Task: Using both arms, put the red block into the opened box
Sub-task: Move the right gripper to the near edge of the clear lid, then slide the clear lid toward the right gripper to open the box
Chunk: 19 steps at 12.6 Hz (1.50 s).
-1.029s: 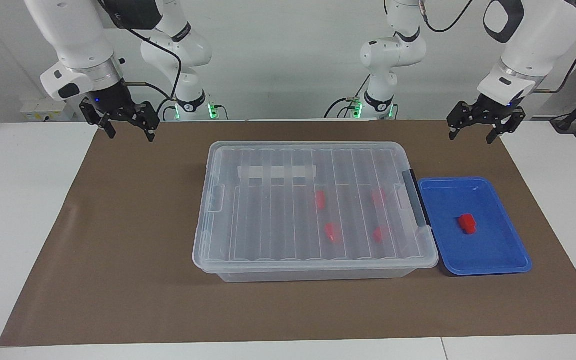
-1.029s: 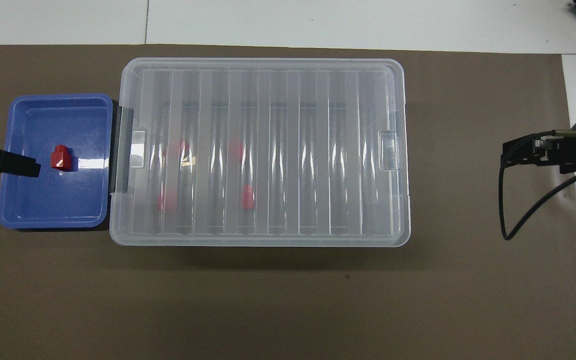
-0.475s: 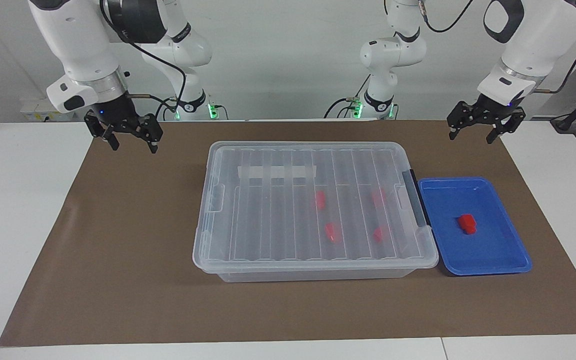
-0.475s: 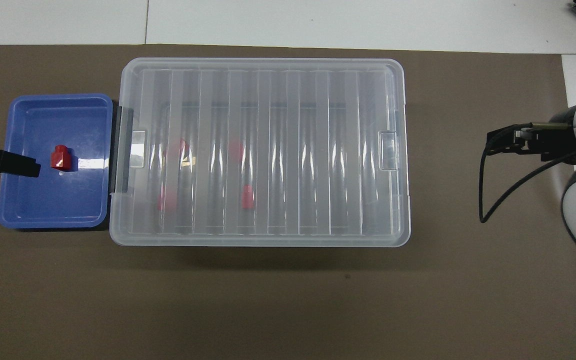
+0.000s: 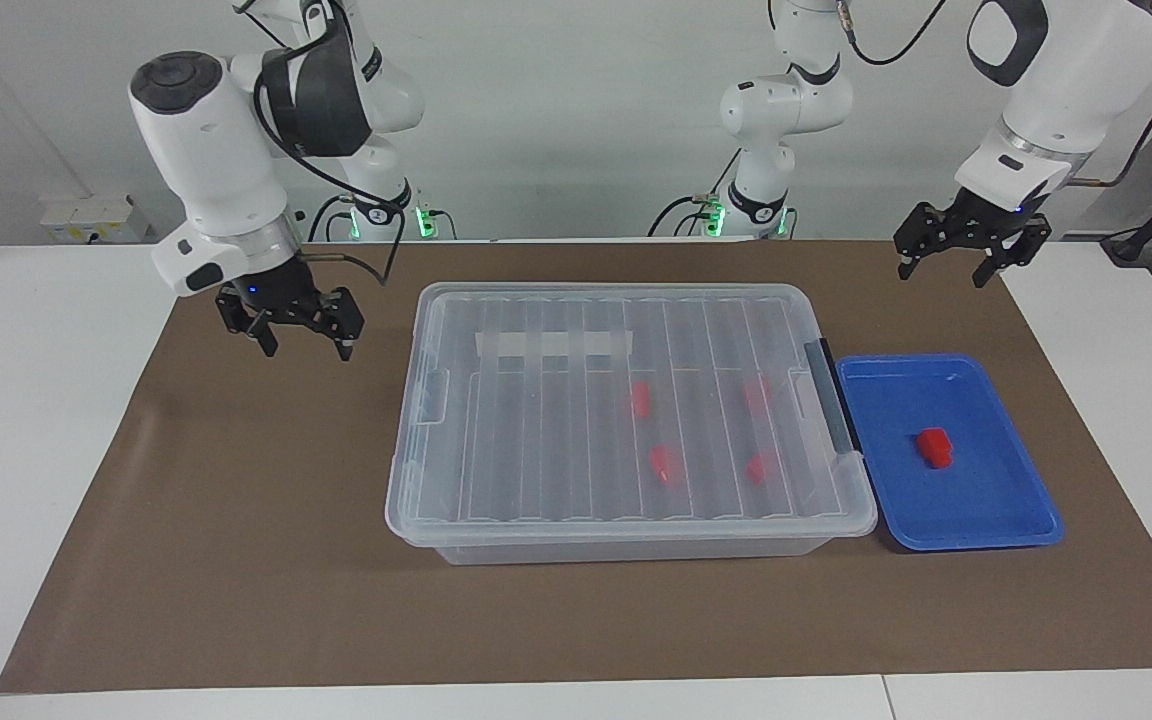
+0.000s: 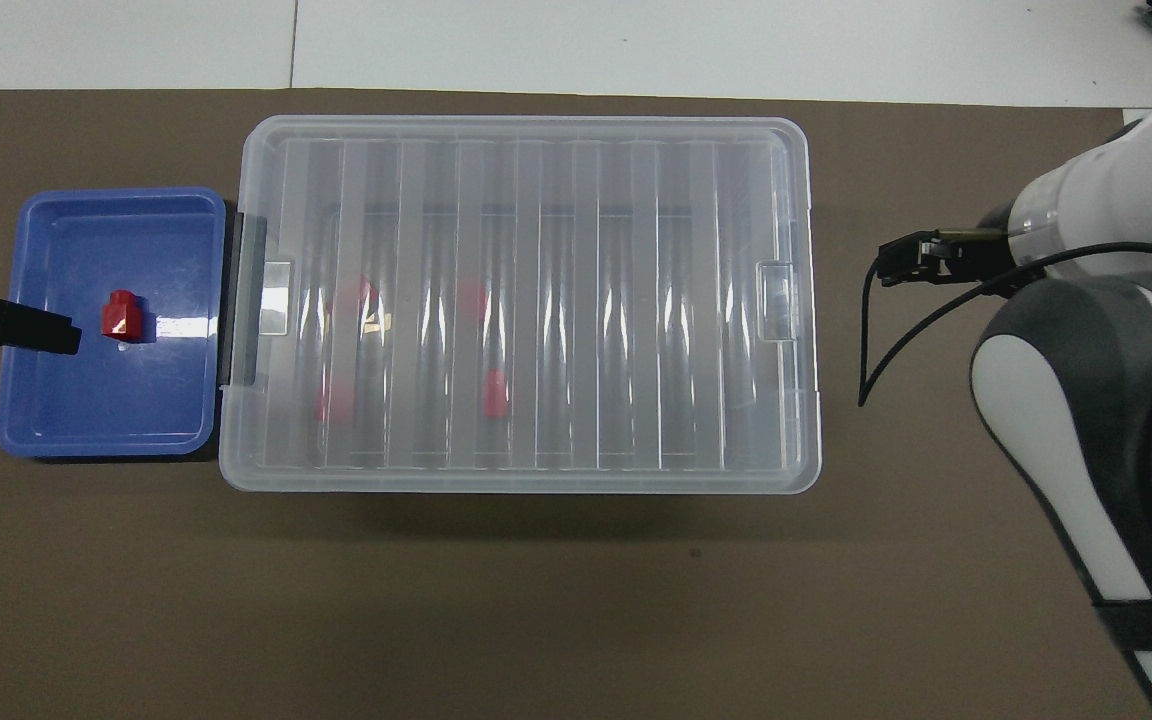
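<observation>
A small red block [image 5: 934, 447] [image 6: 122, 316] lies in the blue tray [image 5: 996, 520] [image 6: 66, 435]. The tray stands against the box [image 5: 626, 420] [image 6: 526, 300] at the left arm's end. A ribbed clear lid covers the box, and several more red blocks [image 5: 658, 465] show through it. My right gripper [image 5: 303, 345] hangs open and empty over the mat, beside the box's end toward the right arm. Over the mat at the left arm's end, my left gripper [image 5: 944, 272] waits open and empty, well above the tray.
A brown mat [image 5: 236, 560] covers the middle of the white table [image 5: 26, 420]. A dark grey latch [image 5: 833, 410] sits on the box's end next to the tray. A clear tab [image 5: 433, 396] sits on the end toward the right arm.
My right arm has swung down and toward the box's end. The left arm, box, tray and blocks have not moved.
</observation>
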Motion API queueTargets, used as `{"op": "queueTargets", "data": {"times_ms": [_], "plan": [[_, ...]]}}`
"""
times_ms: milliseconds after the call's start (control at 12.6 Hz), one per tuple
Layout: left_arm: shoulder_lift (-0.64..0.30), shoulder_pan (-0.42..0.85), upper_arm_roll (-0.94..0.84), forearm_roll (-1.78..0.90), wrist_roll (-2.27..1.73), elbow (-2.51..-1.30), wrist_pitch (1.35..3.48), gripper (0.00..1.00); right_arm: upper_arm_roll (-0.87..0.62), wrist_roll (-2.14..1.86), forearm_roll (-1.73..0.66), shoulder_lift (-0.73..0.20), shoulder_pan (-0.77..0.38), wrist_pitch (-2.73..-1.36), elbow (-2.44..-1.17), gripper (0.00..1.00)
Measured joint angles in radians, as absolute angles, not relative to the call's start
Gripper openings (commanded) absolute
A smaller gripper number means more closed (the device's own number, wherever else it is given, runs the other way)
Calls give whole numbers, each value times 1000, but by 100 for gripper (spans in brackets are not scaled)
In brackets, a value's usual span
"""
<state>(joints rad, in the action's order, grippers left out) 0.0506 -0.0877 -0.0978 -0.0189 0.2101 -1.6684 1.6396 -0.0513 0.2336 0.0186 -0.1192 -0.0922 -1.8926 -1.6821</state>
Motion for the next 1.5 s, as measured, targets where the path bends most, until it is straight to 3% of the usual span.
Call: {"op": "queueTargets", "data": {"times_ms": [475,1504], "plan": [[51,-88,-98,-19,210,-1668,1640,100,-55,319,19,-186,-201,-2003,-1747,100],[51,-88,-98,-19,210,-1668,1640,100,-46,232,36,-144,-133,-1956,-1810,100]]}}
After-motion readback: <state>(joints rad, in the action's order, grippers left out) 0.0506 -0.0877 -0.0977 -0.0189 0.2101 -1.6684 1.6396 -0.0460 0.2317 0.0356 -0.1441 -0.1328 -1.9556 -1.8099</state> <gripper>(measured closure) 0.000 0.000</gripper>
